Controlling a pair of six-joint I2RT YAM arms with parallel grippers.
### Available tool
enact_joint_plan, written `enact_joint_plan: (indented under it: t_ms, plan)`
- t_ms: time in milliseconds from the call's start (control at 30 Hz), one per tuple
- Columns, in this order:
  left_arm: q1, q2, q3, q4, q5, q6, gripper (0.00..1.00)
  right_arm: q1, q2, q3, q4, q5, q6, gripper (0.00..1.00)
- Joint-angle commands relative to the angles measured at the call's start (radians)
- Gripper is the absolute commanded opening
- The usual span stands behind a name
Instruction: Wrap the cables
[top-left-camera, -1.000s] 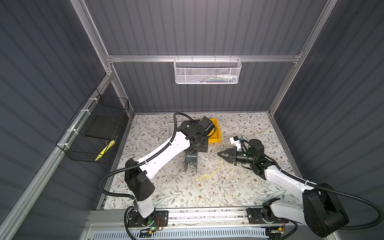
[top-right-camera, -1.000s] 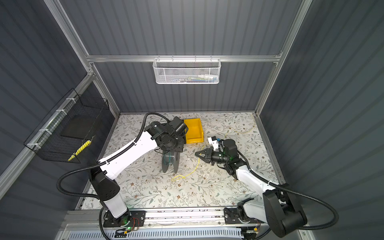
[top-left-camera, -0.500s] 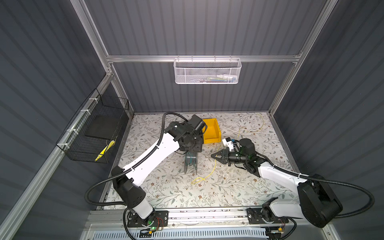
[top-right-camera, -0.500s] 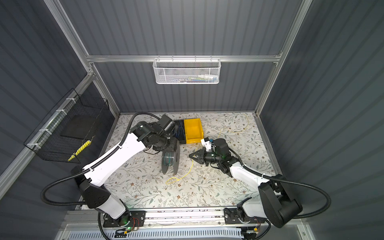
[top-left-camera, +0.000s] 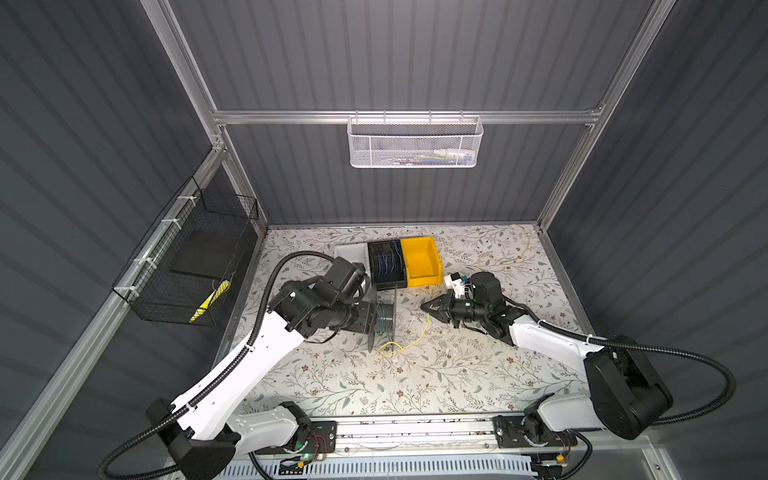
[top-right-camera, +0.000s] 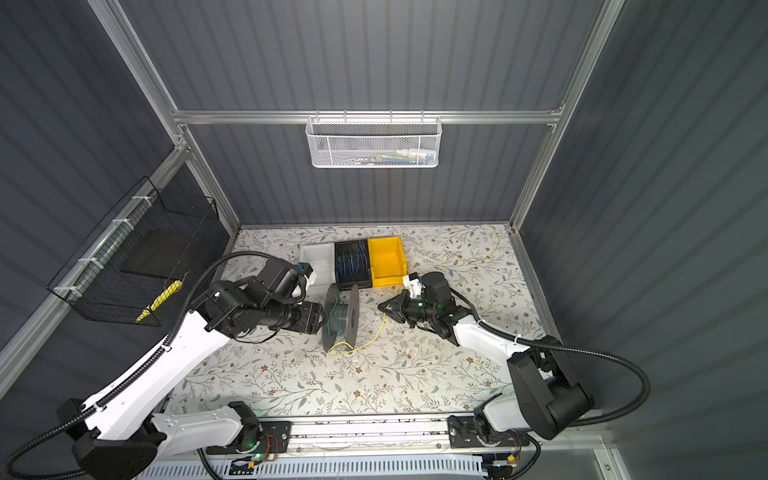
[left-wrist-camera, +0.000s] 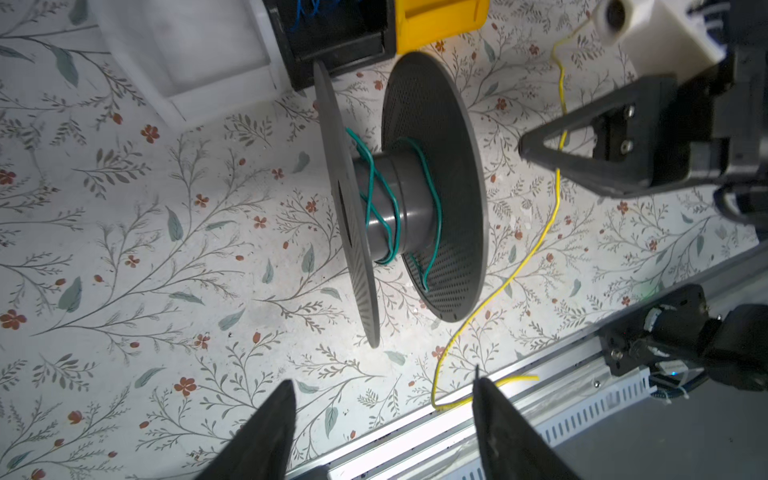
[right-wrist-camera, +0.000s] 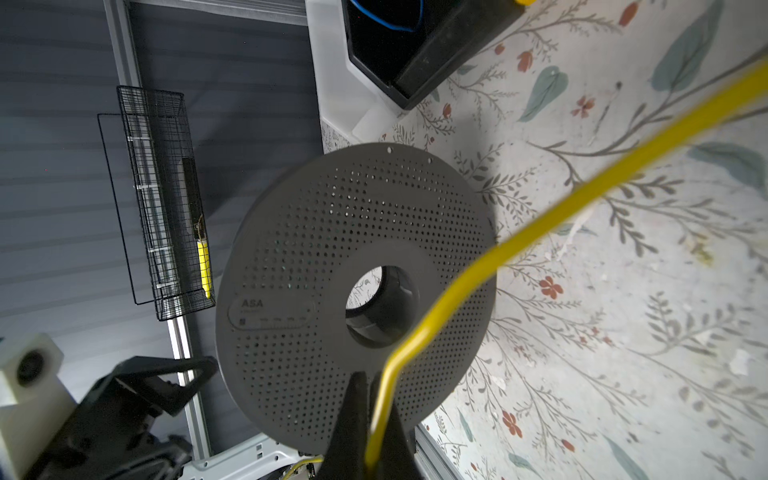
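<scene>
Cable tight in right gripper

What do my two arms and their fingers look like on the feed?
The left arm and right arm have white links, black joints and black corrugated hoses. The left gripper and right gripper have black, tapered triangular fingers. A white camera block sits on the right wrist.

spool: matt perforated plastic | yellow wire: glossy | rail: metal
</scene>
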Motion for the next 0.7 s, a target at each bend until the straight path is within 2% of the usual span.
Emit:
enact_joint_plan:
  t_ms: [0, 200, 333, 533, 667]
  plan:
    - [-0.015, -0.039, -0.047, 0.049, 0.044, 0.059, 0.70, 0.001, 0.031, 0.048, -0.055, -0.014, 0.002, 0.00]
    - [-0.021, -0.055, -0.117, 0.097, 0.028, 0.108, 0.75, 0.001, 0.104, 0.096, -0.067, -0.038, 0.004, 0.00]
    - [-0.021, -0.040, -0.144, 0.144, -0.021, 0.115, 0.76, 0.001, 0.119, 0.115, -0.078, -0.045, 0.004, 0.00]
    - [-0.021, -0.039, -0.195, 0.266, 0.023, 0.136, 0.77, 0.001, 0.118, 0.115, -0.090, -0.055, 0.004, 0.00]
    - [-0.021, -0.012, -0.211, 0.280, 0.024, 0.153, 0.77, 0.000, 0.111, 0.110, -0.093, -0.057, 0.003, 0.00]
